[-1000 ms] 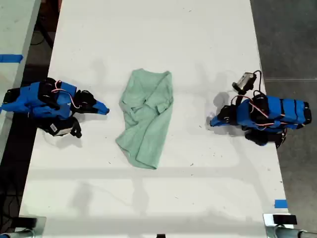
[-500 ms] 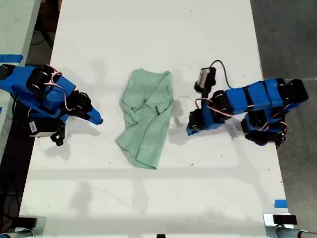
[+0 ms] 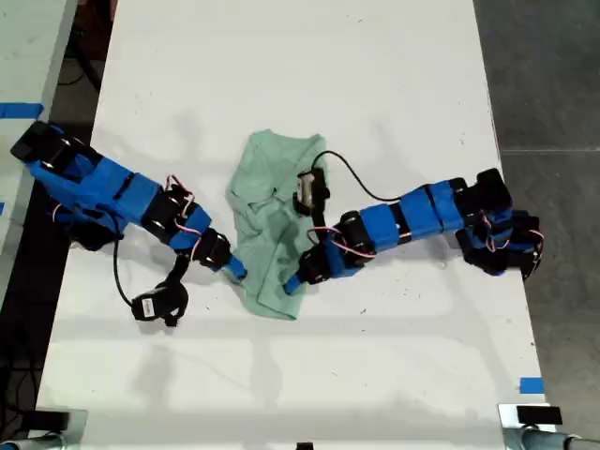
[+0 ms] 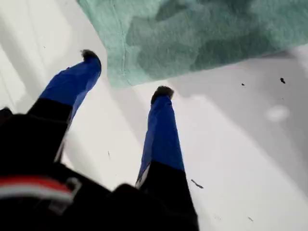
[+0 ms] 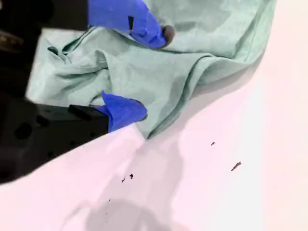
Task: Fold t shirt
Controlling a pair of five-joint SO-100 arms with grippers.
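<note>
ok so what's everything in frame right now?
t shirt: one, pale mint green, bunched, mid-table.
table: one, white, under everything.
tape: two blue bits, one at the table's edge, exterior view's lower right; one on the side surface, exterior view's left.
first gripper: blue, open, at the shirt's edge, exterior view's left.
second gripper: blue, open, over the shirt's lower part, coming from the exterior view's right.
</note>
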